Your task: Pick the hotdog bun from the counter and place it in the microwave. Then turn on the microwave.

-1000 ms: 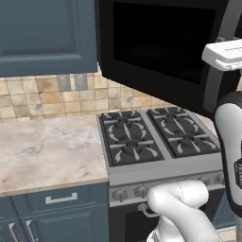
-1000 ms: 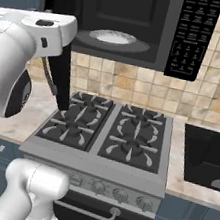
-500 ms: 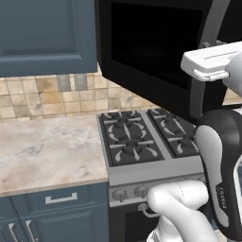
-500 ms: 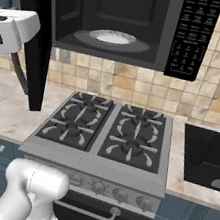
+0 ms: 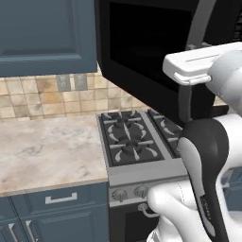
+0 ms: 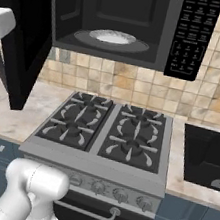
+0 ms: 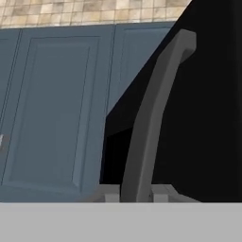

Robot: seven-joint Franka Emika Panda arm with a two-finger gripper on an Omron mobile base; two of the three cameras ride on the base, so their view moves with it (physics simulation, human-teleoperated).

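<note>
Right now the fingers (image 7: pixel 109 194) are pinching the grey handle (image 7: pixel 152 113) of the microwave's door (image 6: pixel 21 41), one tip on each side of the bar, so the bar is running up between them. That grip makes sense as a way of steering the door, since the handle is the one part of it that a narrow pair of fingers can close around.

The door is standing wide open, swung out to the left of the microwave (image 6: pixel 123 13), leaving its cavity exposed. Inside the cavity a white plate (image 6: pixel 112 36) is sitting on the floor of the oven. The hotdog bun is not lying on that plate yet, and the plate's top is reading as a pale blur. The table (image 5: pixel 47 146) left of and below the microwave is showing only bare marbled stone.

Judging from this, the placing step has not begun yet, and the arm is pulling the door further open. The keypad (image 6: pixel 193 34) on the microwave's right side is waiting untouched, as starting the oven should only work with the door closed. The stove (image 6: pixel 103 131) is sitting directly under the microwave, so a swinging arm needs to keep above its grates.
</note>
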